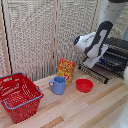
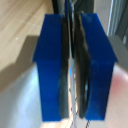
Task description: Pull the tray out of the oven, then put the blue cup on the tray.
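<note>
At the oven [image 1: 116,54] mouth, the fingers [image 2: 95,70] are closing nearly together on the tray [image 1: 111,64] edge, seemingly to pull it, while the blue cup [image 1: 58,85] is waiting on the worktop [image 1: 85,110].

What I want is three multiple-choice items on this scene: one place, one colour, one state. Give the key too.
1. Where is the cup?
A. Inside the bowl
B. On the table, between the basket and the bowl
C. On a shelf

2. What colour is the bowl?
A. Green
B. White
C. Red

3. How is the oven door?
A. Dropped open
B. Shut
C. Taken off

Key:
1 B: the cup stands on the wood with the basket on the exterior view's left and the bowl on its right.
2 C: the bowl is plainly red.
3 A: the ribbed door lies lowered in front of the oven.
</note>
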### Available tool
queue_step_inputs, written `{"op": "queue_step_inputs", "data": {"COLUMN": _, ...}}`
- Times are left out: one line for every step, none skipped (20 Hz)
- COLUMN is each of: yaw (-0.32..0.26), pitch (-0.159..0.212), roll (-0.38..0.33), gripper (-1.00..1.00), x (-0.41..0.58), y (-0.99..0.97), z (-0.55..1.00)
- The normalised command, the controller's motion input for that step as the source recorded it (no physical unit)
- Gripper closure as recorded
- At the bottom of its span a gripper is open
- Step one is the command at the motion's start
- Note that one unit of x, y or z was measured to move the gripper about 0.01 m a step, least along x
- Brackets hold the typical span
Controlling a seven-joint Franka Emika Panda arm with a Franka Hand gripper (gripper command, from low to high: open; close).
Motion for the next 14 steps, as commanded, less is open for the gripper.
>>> {"op": "queue_step_inputs", "data": {"yaw": -0.014, "pitch": 0.026, "roll": -0.018, "gripper": 1.00, "x": 0.343, "y": 0.00, "z": -0.01}}
{"op": "queue_step_inputs", "data": {"yaw": -0.017, "pitch": 0.034, "roll": -0.028, "gripper": -1.00, "x": 0.383, "y": 0.00, "z": 0.00}}
{"op": "queue_step_inputs", "data": {"yaw": 0.093, "pitch": 0.028, "roll": 0.000, "gripper": -1.00, "x": 0.263, "y": 0.00, "z": 0.00}}
{"op": "queue_step_inputs", "data": {"yaw": 0.045, "pitch": 0.021, "roll": 0.000, "gripper": -1.00, "x": 0.200, "y": -0.09, "z": 0.00}}
{"op": "queue_step_inputs", "data": {"yaw": 0.109, "pitch": 0.034, "roll": -0.033, "gripper": -1.00, "x": 0.134, "y": -0.03, "z": 0.00}}
{"op": "queue_step_inputs", "data": {"yaw": 0.179, "pitch": 0.038, "roll": -0.010, "gripper": -1.00, "x": 0.000, "y": -0.03, "z": 0.00}}
{"op": "queue_step_inputs", "data": {"yaw": 0.132, "pitch": 0.039, "roll": -0.010, "gripper": -1.00, "x": 0.000, "y": 0.00, "z": 0.00}}
{"op": "queue_step_inputs", "data": {"yaw": 0.120, "pitch": 0.038, "roll": 0.000, "gripper": -1.00, "x": 0.000, "y": 0.00, "z": 0.00}}
{"op": "queue_step_inputs", "data": {"yaw": 0.087, "pitch": 0.056, "roll": -0.027, "gripper": -1.00, "x": 0.000, "y": 0.03, "z": 0.00}}
{"op": "queue_step_inputs", "data": {"yaw": 0.026, "pitch": 0.081, "roll": -0.050, "gripper": -1.00, "x": 0.000, "y": 0.11, "z": 0.26}}
{"op": "queue_step_inputs", "data": {"yaw": 0.000, "pitch": 0.089, "roll": -0.065, "gripper": -1.00, "x": 0.000, "y": 0.03, "z": 0.45}}
{"op": "queue_step_inputs", "data": {"yaw": -0.009, "pitch": 0.076, "roll": -0.085, "gripper": -1.00, "x": 0.000, "y": 0.02, "z": 0.56}}
{"op": "queue_step_inputs", "data": {"yaw": -0.016, "pitch": 0.083, "roll": -0.042, "gripper": -1.00, "x": 0.000, "y": 0.00, "z": 0.79}}
{"op": "queue_step_inputs", "data": {"yaw": -0.012, "pitch": 0.064, "roll": -0.077, "gripper": -1.00, "x": 0.000, "y": -0.01, "z": 0.86}}
